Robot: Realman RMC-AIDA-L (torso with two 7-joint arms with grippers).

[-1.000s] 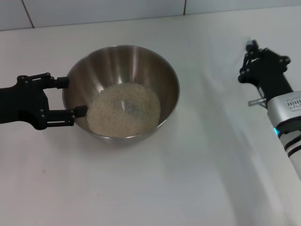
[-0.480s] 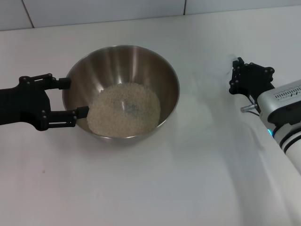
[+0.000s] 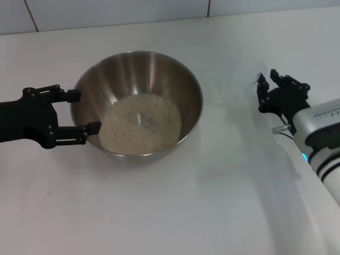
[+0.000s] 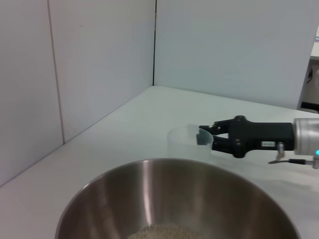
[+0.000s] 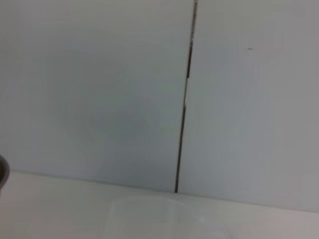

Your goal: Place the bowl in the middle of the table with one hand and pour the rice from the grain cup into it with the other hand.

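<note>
Apparently nearly done: rice (image 3: 141, 122) fills the bowl (image 3: 159, 69) between the open left gripper (image 3: 79, 111), right gripper (image 4: 212, 137) seemingly letting go of the empty cup (image 4: 184, 141).

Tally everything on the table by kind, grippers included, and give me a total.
Stainless-steel bowl: 1, near the table's middle
Heap of rice: 1, in the bowl
Clear grain cup: 1, upright and empty on the table
Black grippers: 2, the left gripper astride the bowl's rim, the right gripper at the cup
Total: 5
</note>
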